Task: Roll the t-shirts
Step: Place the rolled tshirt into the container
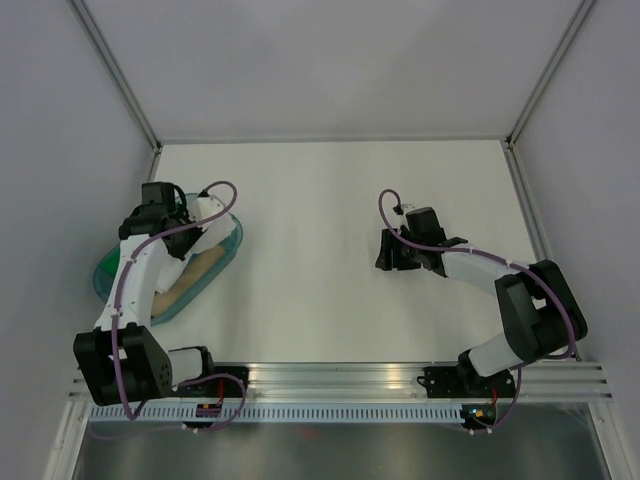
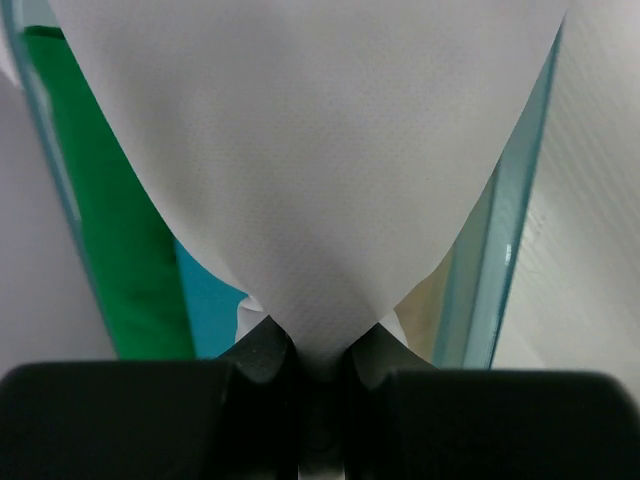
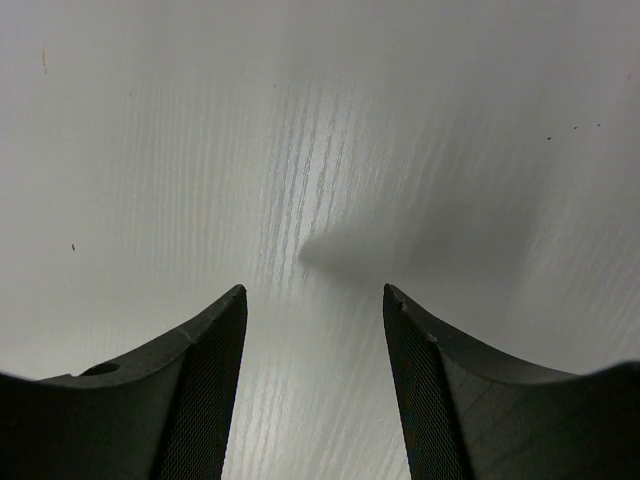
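Note:
My left gripper (image 2: 318,345) is shut on the white t-shirt (image 2: 310,150), whose cloth fans out from the jaws and fills most of the left wrist view. Beside it in the teal tub (image 2: 490,290) lie a green roll (image 2: 110,240), a turquoise roll (image 2: 210,300) and a tan roll (image 2: 425,310). From above, the left gripper (image 1: 180,218) hovers over the tub (image 1: 110,272), with white cloth (image 1: 208,212) and the tan roll (image 1: 195,268) showing. My right gripper (image 3: 315,310) stands open over bare table, nothing between its fingers; in the top view the right gripper (image 1: 392,252) sits mid-table right.
The white table (image 1: 320,200) is walled on three sides by grey panels. An aluminium rail (image 1: 340,378) with the arm bases runs along the near edge. The tub sits near the table's left edge.

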`<action>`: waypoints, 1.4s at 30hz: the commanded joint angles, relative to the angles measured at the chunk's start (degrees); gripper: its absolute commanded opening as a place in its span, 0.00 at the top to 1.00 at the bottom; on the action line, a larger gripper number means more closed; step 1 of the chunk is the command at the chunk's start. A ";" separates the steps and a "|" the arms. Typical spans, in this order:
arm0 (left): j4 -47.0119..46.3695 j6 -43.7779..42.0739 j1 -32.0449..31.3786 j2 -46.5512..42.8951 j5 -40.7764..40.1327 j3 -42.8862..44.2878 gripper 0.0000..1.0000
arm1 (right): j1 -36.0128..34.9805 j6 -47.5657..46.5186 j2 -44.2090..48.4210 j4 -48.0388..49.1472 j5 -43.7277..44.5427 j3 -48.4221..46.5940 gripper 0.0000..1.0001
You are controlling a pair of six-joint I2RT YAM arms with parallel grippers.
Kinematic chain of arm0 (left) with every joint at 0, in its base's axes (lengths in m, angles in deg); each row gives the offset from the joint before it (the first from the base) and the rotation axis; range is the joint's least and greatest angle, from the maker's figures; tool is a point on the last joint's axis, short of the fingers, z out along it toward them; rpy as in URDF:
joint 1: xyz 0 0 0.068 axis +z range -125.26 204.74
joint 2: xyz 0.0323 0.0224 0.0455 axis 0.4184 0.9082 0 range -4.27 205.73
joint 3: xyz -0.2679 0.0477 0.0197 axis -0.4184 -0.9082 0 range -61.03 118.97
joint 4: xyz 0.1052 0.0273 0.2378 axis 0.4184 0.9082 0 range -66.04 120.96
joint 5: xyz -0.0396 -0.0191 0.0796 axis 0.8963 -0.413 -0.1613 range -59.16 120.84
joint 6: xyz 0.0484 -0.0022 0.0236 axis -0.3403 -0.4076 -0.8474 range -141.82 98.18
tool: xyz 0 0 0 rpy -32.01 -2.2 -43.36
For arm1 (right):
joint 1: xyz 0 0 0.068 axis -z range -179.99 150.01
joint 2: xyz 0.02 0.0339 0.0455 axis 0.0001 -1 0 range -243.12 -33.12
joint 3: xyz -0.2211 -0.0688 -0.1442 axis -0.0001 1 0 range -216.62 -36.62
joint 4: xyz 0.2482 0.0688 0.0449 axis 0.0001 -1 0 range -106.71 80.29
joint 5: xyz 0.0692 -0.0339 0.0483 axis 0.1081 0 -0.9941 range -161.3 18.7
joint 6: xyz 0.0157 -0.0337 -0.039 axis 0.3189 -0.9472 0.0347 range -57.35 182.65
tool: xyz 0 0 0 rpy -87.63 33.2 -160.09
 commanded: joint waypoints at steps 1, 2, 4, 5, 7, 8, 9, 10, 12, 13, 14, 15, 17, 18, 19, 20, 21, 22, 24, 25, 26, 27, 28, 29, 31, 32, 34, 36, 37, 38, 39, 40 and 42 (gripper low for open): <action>0.94 -4.62 0.20 -2.01 5.45 -2.60 0.98 | 0.23 -0.60 0.65 2.59 0.52 0.52 0.37; 0.77 -4.80 0.38 -1.66 5.28 -3.83 0.98 | 0.23 -0.51 0.56 2.68 0.43 0.69 0.37; -0.28 -4.97 1.43 -0.52 4.41 -4.80 0.98 | 0.23 -0.42 0.83 2.68 0.35 0.69 0.37; -0.46 -5.15 2.04 -0.16 4.14 -5.50 0.98 | 0.23 -0.42 0.91 2.51 0.26 0.69 0.38; -0.99 -5.59 3.45 0.19 2.83 -6.12 0.98 | 0.14 -0.51 1.52 2.42 0.34 0.78 0.37; -1.16 -5.94 3.98 0.10 2.73 -6.74 0.98 | 0.23 -0.51 1.70 2.50 0.43 0.87 0.38; -1.08 -6.20 4.59 0.02 2.73 -6.92 0.98 | 0.23 -0.42 1.97 2.51 0.43 1.04 0.37; -0.73 -6.38 4.60 -0.33 2.64 -7.18 0.98 | 0.23 -0.42 2.06 2.51 0.43 0.87 0.38; -0.11 -6.29 4.60 -0.69 2.64 -7.18 0.98 | 0.23 -0.33 1.97 2.51 -0.09 0.43 0.37; 0.15 -6.03 4.60 -0.77 2.73 -7.18 0.98 | 0.23 -0.16 1.71 2.51 -0.27 0.25 0.37; 0.24 -5.86 4.60 -0.69 2.82 -7.27 0.97 | 0.23 0.02 1.62 2.59 -0.44 -0.01 0.37; 0.24 -5.77 4.60 -0.51 2.64 -7.36 0.96 | 0.23 0.19 1.53 2.68 -0.71 -0.18 0.38; 0.07 -5.85 4.69 0.27 2.55 -7.62 0.89 | 0.14 0.46 1.35 3.03 -0.97 -0.54 0.38; 0.15 -6.46 4.77 0.45 2.73 -7.71 0.72 | 0.23 0.55 1.35 3.21 -1.15 -0.63 0.38; 0.24 -6.82 4.69 0.46 2.99 -7.88 0.62 | 0.14 0.37 1.35 3.21 -1.06 -0.71 0.38; 0.50 -7.00 4.77 0.37 3.08 -7.88 0.53 | 0.23 0.20 1.27 2.95 -0.97 -0.89 0.38; 0.50 -7.08 4.69 -0.07 3.34 -7.62 0.40 | 0.14 0.11 1.27 2.68 -0.89 -1.76 0.38; 0.50 -6.91 4.77 -0.42 3.69 -6.92 0.37 | 0.23 -0.07 1.27 2.33 -0.97 -2.38 0.38; 0.94 -5.69 4.95 -1.99 4.48 -5.69 0.29 | -0.03 0.19 1.53 2.06 -1.76 -4.91 0.38; 1.64 -5.07 4.95 -2.44 5.45 -3.86 0.27 | -0.21 0.37 1.70 2.07 -2.11 -6.06 0.39; 2.52 -4.45 4.95 -3.14 6.33 -2.71 0.26 | -0.56 0.46 1.62 2.50 -2.90 -7.29 0.39; 4.53 -3.14 4.95 -3.76 7.03 -1.57 0.24 | -1.78 0.55 1.18 2.77 -3.17 -10.44 0.39; 5.50 -2.52 4.95 -5.24 8.26 0.44 0.24 | -2.66 0.55 0.66 3.29 -3.61 -12.30 0.39; 6.30 -1.82 4.95 -6.21 8.62 1.34 0.24 | -3.80 0.55 -0.13 4.17 -4.74 -14.40 0.39; 7.88 0.12 5.04 -9.54 9.06 2.48 0.23 | -7.49 0.63 -4.08 5.14 -6.33 -21.87 0.40; 8.06 0.56 5.04 -10.96 8.80 2.31 0.23 | -8.64 0.98 -5.92 5.66 -7.29 -24.68 0.40; 7.19 2.39 5.30 -14.73 5.92 0.22 0.23 | -12.24 1.77 -11.81 7.58 -9.67 -33.20 0.41; 2.73 5.90 7.04 -17.11 -0.13 -3.29 0.40 | -15.66 2.91 -18.11 9.53 -12.21 -41.44 0.42; 2.01 6.44 8.36 -18.60 -0.60 -4.27 0.45 | -16.81 3.70 -20.25 11.28 -13.18 -44.11 0.43; 1.65 7.15 11.16 -18.96 -0.70 -4.98 0.48 | -18.65 4.84 -24.70 12.43 -14.15 -49.09 0.44; 1.73 8.81 12.67 -19.23 -0.44 -5.68 0.48 | -19.45 6.25 -26.92 13.65 -16.51 -51.49 0.45; 1.65 9.61 14.25 -19.41 -0.09 -5.86 0.49 | -20.24 9.65 -29.21 16.89 -17.75 -53.78 0.46; 1.21 11.10 19.61 -20.46 1.92 -7.08 0.49 | -22.27 12.57 -35.98 19.89 -20.64 -60.46 0.48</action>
